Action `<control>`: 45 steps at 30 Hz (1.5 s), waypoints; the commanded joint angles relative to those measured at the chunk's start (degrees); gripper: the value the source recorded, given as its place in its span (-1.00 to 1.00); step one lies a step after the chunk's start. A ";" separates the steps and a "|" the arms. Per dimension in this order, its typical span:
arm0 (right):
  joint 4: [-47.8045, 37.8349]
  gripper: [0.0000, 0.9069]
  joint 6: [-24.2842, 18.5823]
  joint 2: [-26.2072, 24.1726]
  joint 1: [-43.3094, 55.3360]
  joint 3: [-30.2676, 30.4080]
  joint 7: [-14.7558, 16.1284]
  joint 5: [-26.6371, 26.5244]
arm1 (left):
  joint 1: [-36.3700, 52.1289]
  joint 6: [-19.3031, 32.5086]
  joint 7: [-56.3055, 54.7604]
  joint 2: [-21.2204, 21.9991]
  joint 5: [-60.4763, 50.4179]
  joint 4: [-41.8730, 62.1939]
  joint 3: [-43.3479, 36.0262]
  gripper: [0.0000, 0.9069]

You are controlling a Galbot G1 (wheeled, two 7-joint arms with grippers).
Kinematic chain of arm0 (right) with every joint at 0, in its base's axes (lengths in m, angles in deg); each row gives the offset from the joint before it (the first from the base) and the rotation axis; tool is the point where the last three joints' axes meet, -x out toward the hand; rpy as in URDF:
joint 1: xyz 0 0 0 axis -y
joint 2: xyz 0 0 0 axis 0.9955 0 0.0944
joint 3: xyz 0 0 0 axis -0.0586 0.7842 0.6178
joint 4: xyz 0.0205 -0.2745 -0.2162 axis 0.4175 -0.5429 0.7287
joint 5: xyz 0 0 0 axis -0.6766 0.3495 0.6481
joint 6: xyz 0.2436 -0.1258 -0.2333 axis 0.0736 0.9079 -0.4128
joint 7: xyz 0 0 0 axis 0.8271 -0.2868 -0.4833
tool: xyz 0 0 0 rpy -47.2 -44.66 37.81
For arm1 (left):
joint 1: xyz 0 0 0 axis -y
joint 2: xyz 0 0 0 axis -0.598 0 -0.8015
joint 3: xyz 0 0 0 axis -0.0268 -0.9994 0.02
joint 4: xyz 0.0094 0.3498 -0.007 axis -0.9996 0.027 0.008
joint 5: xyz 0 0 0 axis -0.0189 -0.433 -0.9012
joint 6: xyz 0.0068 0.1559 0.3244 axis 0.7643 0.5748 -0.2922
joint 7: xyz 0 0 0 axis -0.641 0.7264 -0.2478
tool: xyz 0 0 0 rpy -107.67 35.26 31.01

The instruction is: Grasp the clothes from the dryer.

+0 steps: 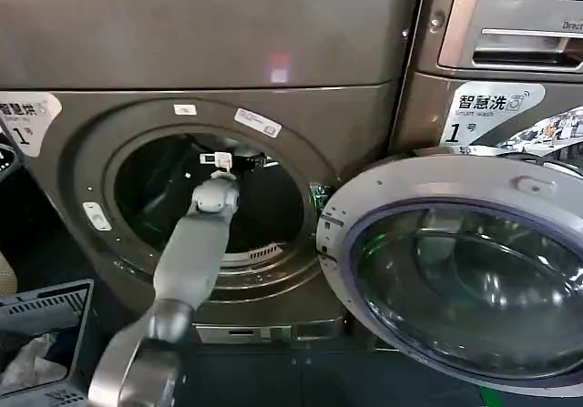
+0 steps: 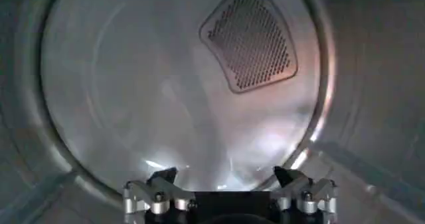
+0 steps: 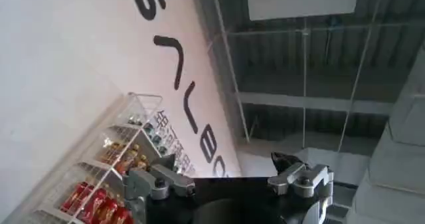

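Left claw (image 2: 229, 179) is inside the dryer (image 1: 209, 52) drum, past the porthole rim, fingers (image 2: 163, 177) spread wide, gripping nothing, touching nothing. It faces the drum's bare back wall and perforated vent panel (image 2: 251, 36). Clothes: can't spot them in the drum. Right claw (image 3: 229, 172) spread open too, empty, pointed up toward a ceiling, away from the dryer. Dryer door (image 1: 455, 270) hangs open beside the porthole.

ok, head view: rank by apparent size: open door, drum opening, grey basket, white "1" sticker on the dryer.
1. Open door, though it is nearest the camera.
2. Drum opening.
3. Grey basket, cut off by the frame.
4. White "1" sticker.
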 commanded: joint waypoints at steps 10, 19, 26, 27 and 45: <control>0.54 1.00 -0.05 0.79 0.06 0.15 -0.08 0.09 | 9.58 18.45 34.12 -1.42 -15.31 13.89 -20.54 1.00; 0.52 1.00 -0.05 0.86 0.63 0.68 -0.06 0.34 | 13.34 21.71 40.81 -1.52 -23.02 17.15 -26.57 1.00; 0.32 1.00 -0.08 0.94 0.70 0.72 0.04 0.38 | 15.03 23.25 42.21 -1.08 -29.82 17.56 -30.09 1.00; 0.28 1.00 -0.09 0.95 0.70 0.73 0.02 0.37 | 15.13 23.34 42.28 -1.06 -30.02 17.61 -30.37 1.00; 0.33 1.00 -0.02 0.17 2.08 2.38 0.13 1.76 | 14.83 24.44 42.37 -0.21 -36.34 19.35 -34.27 1.00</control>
